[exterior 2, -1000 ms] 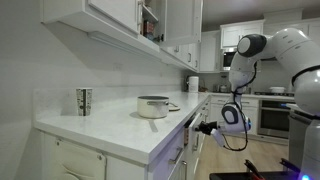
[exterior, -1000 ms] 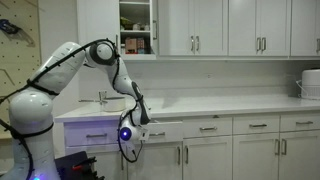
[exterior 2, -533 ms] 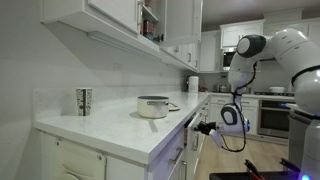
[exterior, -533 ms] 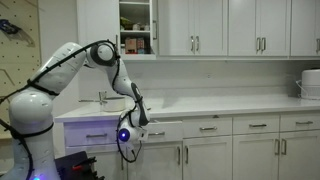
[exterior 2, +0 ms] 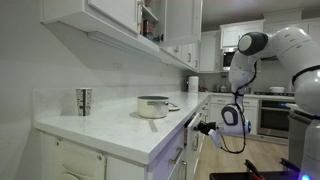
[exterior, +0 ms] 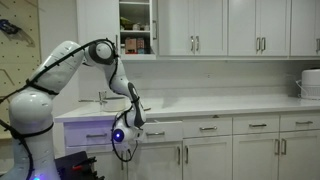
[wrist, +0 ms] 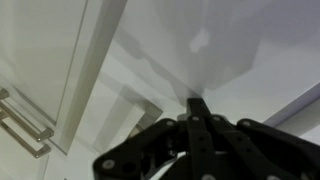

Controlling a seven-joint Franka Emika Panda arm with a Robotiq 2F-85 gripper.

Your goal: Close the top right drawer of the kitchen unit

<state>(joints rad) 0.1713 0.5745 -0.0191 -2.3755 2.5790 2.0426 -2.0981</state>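
The top drawer (exterior: 165, 130) near the left end of the white kitchen unit (exterior: 250, 145) stands a little way out of the row; its silver bar handle shows on the front. It also shows from the side in an exterior view (exterior 2: 190, 124), sticking out under the countertop. My gripper (exterior: 128, 134) is at the drawer's left end, just in front of its panel, and in an exterior view (exterior 2: 207, 128) it is right by the drawer front. In the wrist view the gripper (wrist: 197, 102) is shut on nothing and points at a plain white surface. The drawer's contents are hidden.
A pale pot (exterior 2: 153, 106) and a patterned cup (exterior 2: 84, 101) stand on the pale countertop (exterior 2: 120, 125). An upper cupboard (exterior: 135, 28) is open. Tall doors with vertical silver handles (wrist: 25, 125) are below the drawers. A white appliance (exterior: 311, 84) sits far along the counter.
My gripper has hardly moved along the drawer front in the frontal exterior view. The drawer looks unmoved.
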